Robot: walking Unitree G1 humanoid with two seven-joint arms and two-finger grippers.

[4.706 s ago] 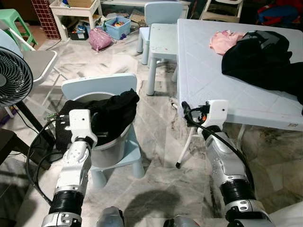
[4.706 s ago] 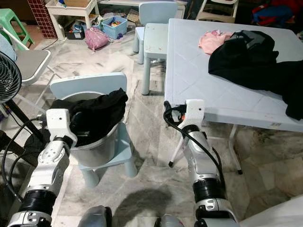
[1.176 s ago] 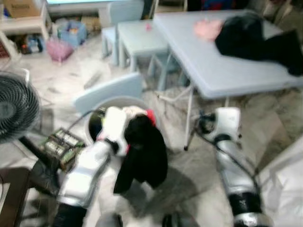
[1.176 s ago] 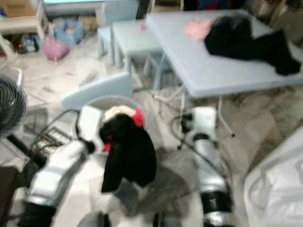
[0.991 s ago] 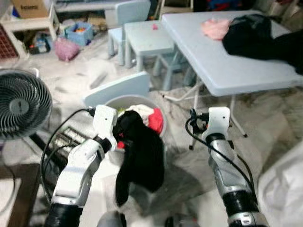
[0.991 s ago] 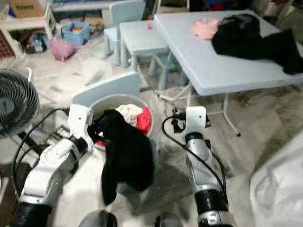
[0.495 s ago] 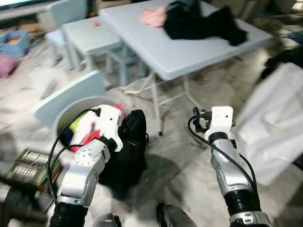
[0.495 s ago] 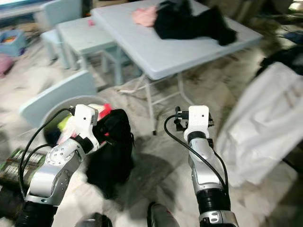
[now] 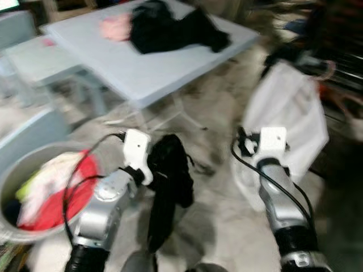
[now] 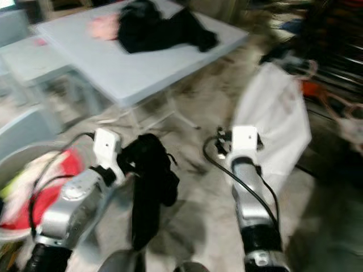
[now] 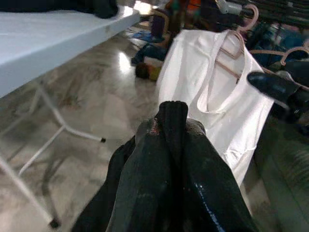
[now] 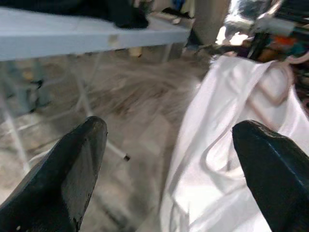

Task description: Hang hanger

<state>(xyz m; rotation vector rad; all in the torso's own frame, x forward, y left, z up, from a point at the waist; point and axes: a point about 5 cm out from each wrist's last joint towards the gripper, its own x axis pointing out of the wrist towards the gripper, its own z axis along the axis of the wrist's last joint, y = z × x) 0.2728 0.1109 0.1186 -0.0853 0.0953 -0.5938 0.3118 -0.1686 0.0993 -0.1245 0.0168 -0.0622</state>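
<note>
On the far left a tub of laundry is seen on a small chair. The left gripper is pinched shut on a black garment, which hangs limp below it: soft, light, prob. slippy, so best gripped at a bunched fold; no hanger can be made out in it. Behind, a pale table w/ dark clothes. The right gripper is held w/ jaws spread, empty, facing a white top on a pink hanger at a rack. Glossy marble floor; views blurred.
</note>
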